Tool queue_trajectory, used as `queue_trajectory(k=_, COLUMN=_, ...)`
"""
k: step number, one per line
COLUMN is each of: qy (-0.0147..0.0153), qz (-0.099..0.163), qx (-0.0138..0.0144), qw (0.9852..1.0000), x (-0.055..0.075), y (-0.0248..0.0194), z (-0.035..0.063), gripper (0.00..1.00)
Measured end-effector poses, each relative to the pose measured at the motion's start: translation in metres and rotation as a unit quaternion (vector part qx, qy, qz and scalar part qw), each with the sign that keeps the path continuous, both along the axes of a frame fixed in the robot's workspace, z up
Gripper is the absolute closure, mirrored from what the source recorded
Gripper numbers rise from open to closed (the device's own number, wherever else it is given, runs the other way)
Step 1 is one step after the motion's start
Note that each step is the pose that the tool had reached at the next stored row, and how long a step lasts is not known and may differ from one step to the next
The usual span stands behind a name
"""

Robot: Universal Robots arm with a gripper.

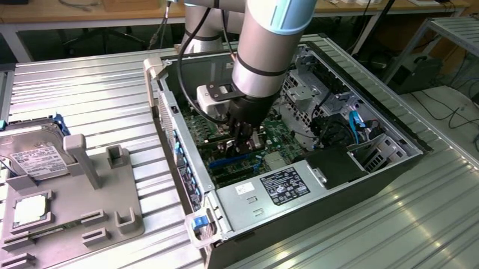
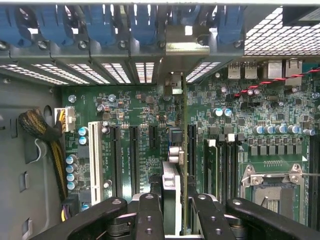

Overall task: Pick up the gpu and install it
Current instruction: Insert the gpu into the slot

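The black pincer (image 2: pixel 172 212) is clamped on the thin green-board gpu (image 2: pixel 176 170), held on edge inside the open silver computer case (image 1: pixel 389 120), its long axis running toward the blue-latched rear slots (image 2: pixel 145 25), over the green motherboard (image 2: pixel 145 115).

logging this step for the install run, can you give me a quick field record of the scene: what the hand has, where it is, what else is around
hand: shut on the gpu, held edge-on
hand location: inside the open computer case, low over the motherboard
gpu position: lined up over the expansion slots, its bracket end toward the case's rear slot openings
seated: cannot tell
cpu socket: empty
outside case: grey fixture tray at the exterior view's left, with the hard drive and cpu chip
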State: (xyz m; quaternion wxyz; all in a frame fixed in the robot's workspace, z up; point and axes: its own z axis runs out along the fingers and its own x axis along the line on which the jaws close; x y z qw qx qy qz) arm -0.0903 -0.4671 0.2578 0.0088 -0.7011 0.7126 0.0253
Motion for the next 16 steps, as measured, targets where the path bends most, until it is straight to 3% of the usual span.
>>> queue_trajectory(k=16, qy=0.0003, qz=0.000, qx=0.0001, qw=1.0000, x=-0.0003, y=0.0006, z=-0.0032, gripper=0.72)
